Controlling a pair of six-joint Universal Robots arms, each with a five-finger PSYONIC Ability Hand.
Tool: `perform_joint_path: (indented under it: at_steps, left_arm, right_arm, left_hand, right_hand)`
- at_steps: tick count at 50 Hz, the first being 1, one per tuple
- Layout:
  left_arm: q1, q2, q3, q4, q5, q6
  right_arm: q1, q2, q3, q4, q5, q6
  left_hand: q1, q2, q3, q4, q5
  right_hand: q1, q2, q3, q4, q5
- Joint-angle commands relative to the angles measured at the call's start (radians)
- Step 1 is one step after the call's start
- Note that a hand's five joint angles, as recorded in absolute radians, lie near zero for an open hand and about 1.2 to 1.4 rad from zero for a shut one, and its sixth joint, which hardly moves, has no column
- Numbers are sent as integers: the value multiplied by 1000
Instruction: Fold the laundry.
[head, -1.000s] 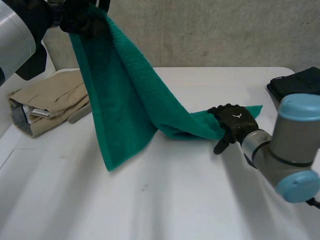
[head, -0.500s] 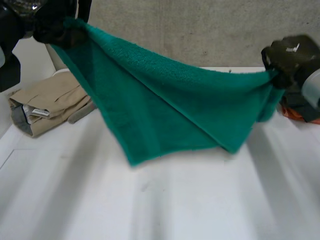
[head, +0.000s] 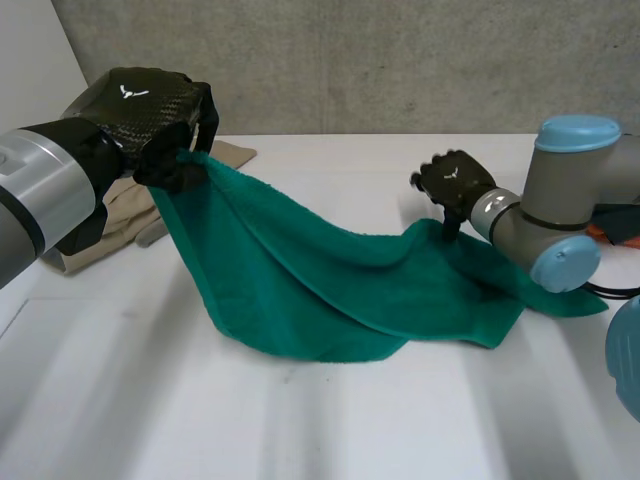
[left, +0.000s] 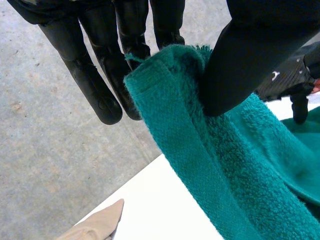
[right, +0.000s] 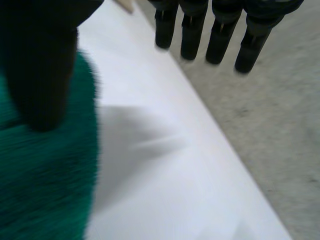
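Green towel (head: 330, 290) in logo-marked left hand (head: 150, 115)

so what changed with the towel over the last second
The green towel, stretched in the air between both hands half a second ago, has come down, and most of it now lies on the table. The right hand has let go of its end, its fingers straight above it. The left hand still pinches its corner, held up. The beige clothes stayed put.
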Motion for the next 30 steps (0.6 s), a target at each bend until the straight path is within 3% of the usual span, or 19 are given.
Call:
perform_joint_path:
  at_steps: [1, 5, 9, 14, 18, 22, 30]
  left_arm:
    - [5, -3, 41, -1, -12, 0]
    - [1, -1, 71, -1, -12, -6]
    - [-12, -6, 99, -5, -12, -6]
    - [-33, -9, 117, -6, -16, -6]
    - [-48, -23, 136, -8, -28, -6]
    - [-56, -28, 146, -8, -54, -8]
    - [-56, -24, 145, -8, -73, -9]
  right_arm:
    - [9, -207, 159, -118, 223, 204]
    - [6, -368, 325, -80, 291, 279]
    - [-9, -505, 506, -12, 306, 285]
    - [-49, -643, 741, 103, 256, 276]
    - [-75, -689, 889, 115, 164, 266]
    - [-92, -694, 1023, 11, 92, 247]
    - [-57, -588, 1114, -289, 127, 252]
  left_hand:
    - [221, 199, 204, 194, 241]
    - [221, 199, 204, 194, 241]
    - [221, 199, 204, 194, 241]
    - [221, 199, 204, 194, 241]
    - [221, 199, 204, 194, 241]
    - [221, 199, 204, 194, 241]
    - [221, 199, 204, 194, 241]
  right_hand:
    - [-118, -116, -127, -125, -113]
    - [-118, -116, -127, -125, -113]
    - [-118, -116, -127, -125, -113]
    - [11, 13, 2, 4, 16]
    - [84, 87, 76, 77, 89]
    - [184, 186, 176, 177, 189]
    - [278, 280, 269, 271, 283]
